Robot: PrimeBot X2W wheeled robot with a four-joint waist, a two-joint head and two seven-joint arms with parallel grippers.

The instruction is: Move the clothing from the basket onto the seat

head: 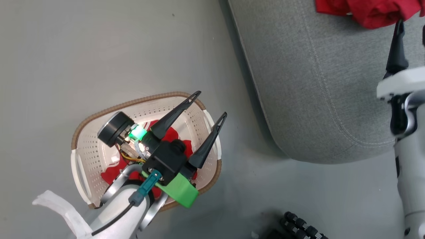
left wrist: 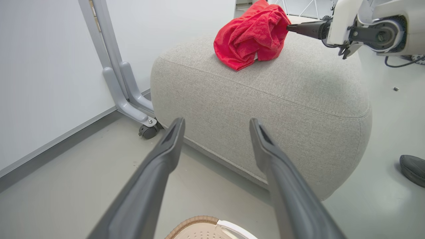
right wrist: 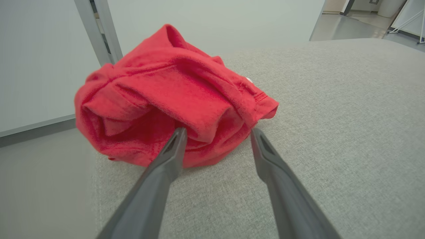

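Observation:
A plain red piece of clothing point(right wrist: 172, 93) lies bunched on the light grey seat point(right wrist: 332, 116). My right gripper point(right wrist: 218, 132) stands open just in front of it, fingertips at its near edge and gripping nothing. In the head view this clothing point(head: 368, 11) sits at the top right of the seat point(head: 315, 83), with the right gripper point(head: 411, 26) below it. More red clothing with white point(head: 111, 174) lies in the cream basket point(head: 132, 101) on the floor. My left gripper point(head: 211, 104) hovers open and empty over the basket's right side.
The basket stands on grey floor left of the seat. A metal frame on casters point(left wrist: 126, 93) stands against the wall behind the seat. A dark shoe point(left wrist: 413, 169) rests on the floor to the right. A black ribbed object point(head: 298, 225) lies near the bottom edge.

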